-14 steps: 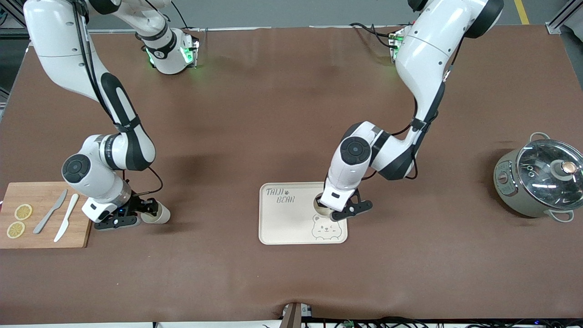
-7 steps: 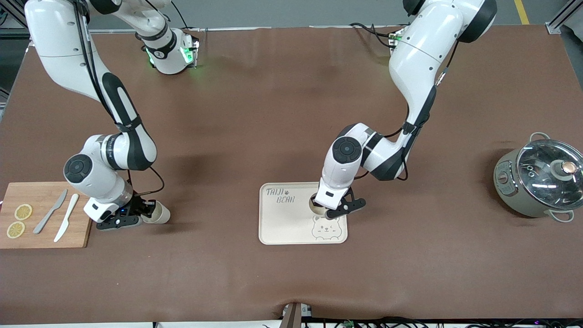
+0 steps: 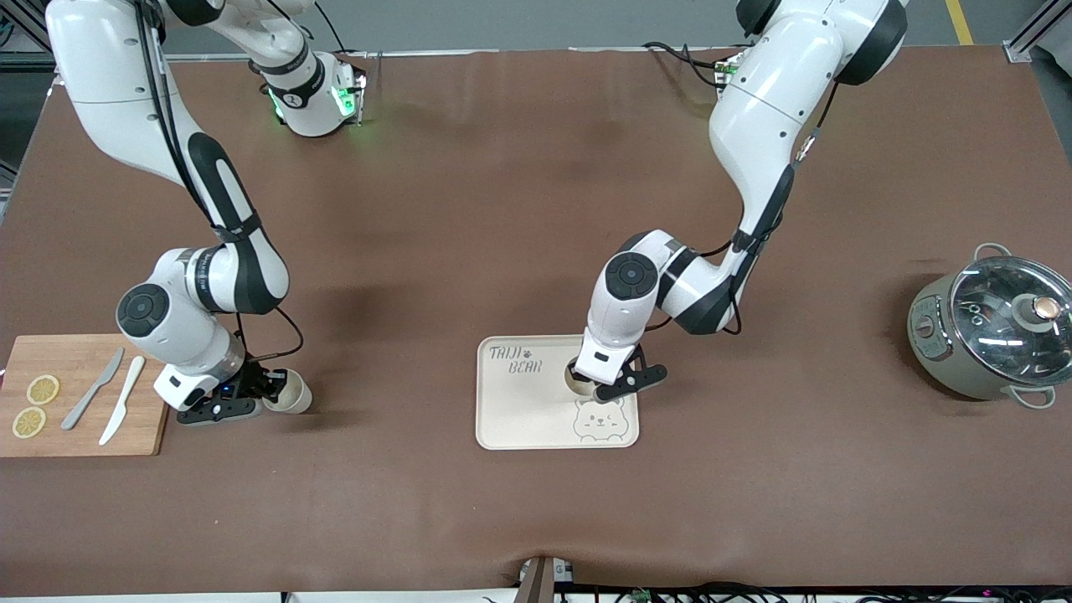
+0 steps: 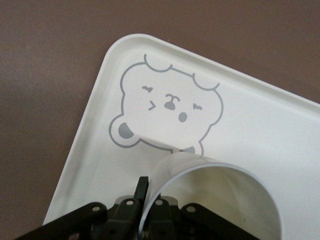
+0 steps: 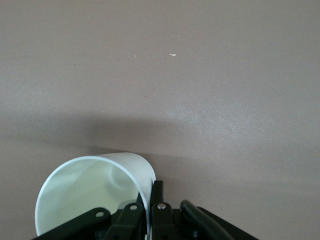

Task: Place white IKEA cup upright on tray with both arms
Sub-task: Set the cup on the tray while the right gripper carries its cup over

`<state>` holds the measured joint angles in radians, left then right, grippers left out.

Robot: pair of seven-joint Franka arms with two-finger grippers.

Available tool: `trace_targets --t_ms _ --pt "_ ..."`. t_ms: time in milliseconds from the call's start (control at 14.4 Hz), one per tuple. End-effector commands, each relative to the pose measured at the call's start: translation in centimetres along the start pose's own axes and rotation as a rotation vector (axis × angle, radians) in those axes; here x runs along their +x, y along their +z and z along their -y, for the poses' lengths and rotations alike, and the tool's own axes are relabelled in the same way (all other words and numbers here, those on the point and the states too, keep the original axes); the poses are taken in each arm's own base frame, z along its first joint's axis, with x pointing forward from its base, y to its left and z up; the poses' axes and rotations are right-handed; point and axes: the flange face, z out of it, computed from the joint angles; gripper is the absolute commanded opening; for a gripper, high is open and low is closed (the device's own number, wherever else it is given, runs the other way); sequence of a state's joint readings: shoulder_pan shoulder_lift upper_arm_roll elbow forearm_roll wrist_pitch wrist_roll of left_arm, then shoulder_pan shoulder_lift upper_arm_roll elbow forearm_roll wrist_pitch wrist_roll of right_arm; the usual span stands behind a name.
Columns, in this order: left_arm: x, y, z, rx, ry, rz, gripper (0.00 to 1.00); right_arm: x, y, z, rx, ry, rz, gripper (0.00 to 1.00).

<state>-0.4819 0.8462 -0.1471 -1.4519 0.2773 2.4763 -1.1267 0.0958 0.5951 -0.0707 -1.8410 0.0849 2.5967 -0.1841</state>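
A white cup point(image 3: 577, 379) stands mouth up over the cream tray point(image 3: 519, 419), between the lettering and the bear face. My left gripper point(image 3: 596, 383) is shut on its rim. In the left wrist view the jaws point(image 4: 148, 194) pinch the cup wall point(image 4: 215, 197) above the bear drawing on the tray point(image 4: 95, 150); I cannot tell whether its base touches. A second white cup point(image 3: 291, 396) is tilted at the table beside the cutting board, and my right gripper point(image 3: 261, 394) is shut on its rim. In the right wrist view the gripper point(image 5: 153, 195) pinches this cup point(image 5: 90, 195).
A wooden cutting board point(image 3: 79, 368) with two knives and lemon slices lies at the right arm's end. A grey pot with a glass lid point(image 3: 988, 335) stands at the left arm's end. Brown table covering point(image 3: 502, 209) lies between the arms.
My left gripper has carried its cup a little farther over the tray, toward the right arm's end. My right gripper has shifted slightly and its cup has tipped a bit more upright.
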Motion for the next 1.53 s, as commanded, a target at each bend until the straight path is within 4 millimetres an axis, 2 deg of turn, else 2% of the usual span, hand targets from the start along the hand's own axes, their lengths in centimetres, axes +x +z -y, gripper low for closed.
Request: trace_targets --t_ms 0,70,139,418,557,697,905,1045,1463 --pt "0.0 0.2 -0.4 0.004 0.004 -0.038 0.52 1.0 -0.5 -0.1 0.005 -0.002 -0.012 0.00" --pt "0.0 0.3 -0.3 0.006 0.002 -0.038 0.89 1.6 -1.3 0.1 0.012 -0.004 0.004 0.00" --pt "-0.1 0.2 -0.5 0.005 0.006 -0.039 1.00 2.5 -2.4 0.2 0.023 -0.006 0.030 0.00" --pt "0.0 -0.2 -0.6 0.009 -0.008 -0.040 1.00 6.8 -9.7 2.5 0.115 0.102 0.139 0.00" --pt "0.1 -0.5 -0.6 0.006 -0.012 -0.041 1.00 8.0 -11.6 4.6 0.151 0.166 0.142 0.00" --pt "0.2 -0.7 -0.4 0.038 -0.016 -0.029 1.00 8.4 -12.3 8.1 0.151 0.222 0.143 0.00" --pt "0.5 -1.3 -0.5 0.040 -0.018 -0.032 1.00 9.4 -14.3 16.3 0.148 0.325 0.120 0.00" --pt "0.8 -2.1 -0.5 0.040 -0.023 -0.034 1.00 10.1 -14.6 20.1 0.153 0.383 0.108 0.00" --pt "1.9 -5.1 -0.1 0.088 -0.033 -0.023 1.00 10.5 -12.8 27.1 0.171 0.480 0.066 0.00"
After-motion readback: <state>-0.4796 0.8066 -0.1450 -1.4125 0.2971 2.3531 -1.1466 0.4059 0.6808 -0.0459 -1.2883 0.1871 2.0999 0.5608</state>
